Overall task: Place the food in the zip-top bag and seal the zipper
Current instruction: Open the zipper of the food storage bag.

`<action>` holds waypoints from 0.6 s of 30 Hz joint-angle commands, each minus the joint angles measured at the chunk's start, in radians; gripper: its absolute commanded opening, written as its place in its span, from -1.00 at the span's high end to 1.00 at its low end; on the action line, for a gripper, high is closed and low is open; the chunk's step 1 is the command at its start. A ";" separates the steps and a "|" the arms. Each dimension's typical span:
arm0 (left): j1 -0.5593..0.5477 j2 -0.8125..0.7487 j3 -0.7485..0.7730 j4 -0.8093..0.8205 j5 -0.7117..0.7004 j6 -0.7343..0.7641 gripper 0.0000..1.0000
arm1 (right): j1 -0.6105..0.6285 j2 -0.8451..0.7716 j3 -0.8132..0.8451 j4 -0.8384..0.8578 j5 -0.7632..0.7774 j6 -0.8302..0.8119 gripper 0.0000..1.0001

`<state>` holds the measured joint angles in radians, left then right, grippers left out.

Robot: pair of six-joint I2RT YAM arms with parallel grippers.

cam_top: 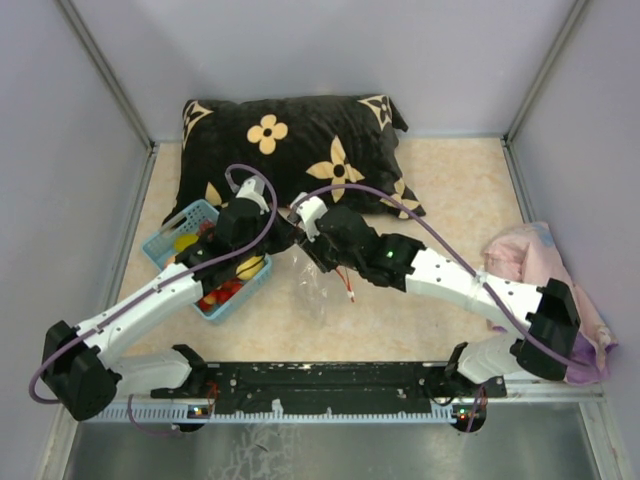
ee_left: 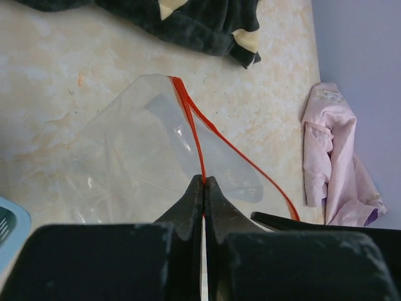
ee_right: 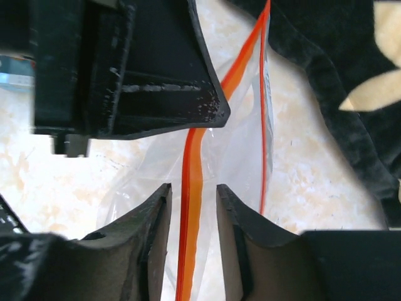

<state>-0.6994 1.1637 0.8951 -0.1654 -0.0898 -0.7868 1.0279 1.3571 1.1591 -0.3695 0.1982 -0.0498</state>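
While the left tool (ee_left: 203,180) clenches the thin red-orange zipper strip (ee_left: 195,138), the right tool (ee_right: 193,191) stands released astride that strip, whose long axis runs straight ahead along the clear crinkly plastic bag (ee_left: 125,157) over the counter (ee_left: 62,50).

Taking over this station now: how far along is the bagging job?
Done: nothing bagged; the clear crinkly zip-top bag looks empty, its mouth open. In hand: the left gripper is shut on the bag's red-orange zipper strip; the right gripper stands open around the strip. Left: moving the toy fruits from the light blue latticed basket, then sealing.
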 commanded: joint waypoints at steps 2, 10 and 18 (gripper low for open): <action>0.008 -0.042 -0.012 0.008 0.002 0.029 1.00 | 0.011 -0.048 0.158 -0.089 -0.074 0.057 0.14; 0.009 -0.069 -0.009 -0.002 0.012 0.054 1.00 | 0.011 -0.052 0.251 -0.254 0.096 0.164 -0.10; 0.009 -0.083 0.000 -0.016 0.039 0.064 1.00 | 0.002 0.012 0.171 -0.222 0.178 0.227 -0.22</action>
<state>-0.6975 1.1057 0.8867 -0.1669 -0.0757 -0.7433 1.0317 1.3460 1.3666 -0.6136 0.3065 0.1303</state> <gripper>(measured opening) 0.006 0.609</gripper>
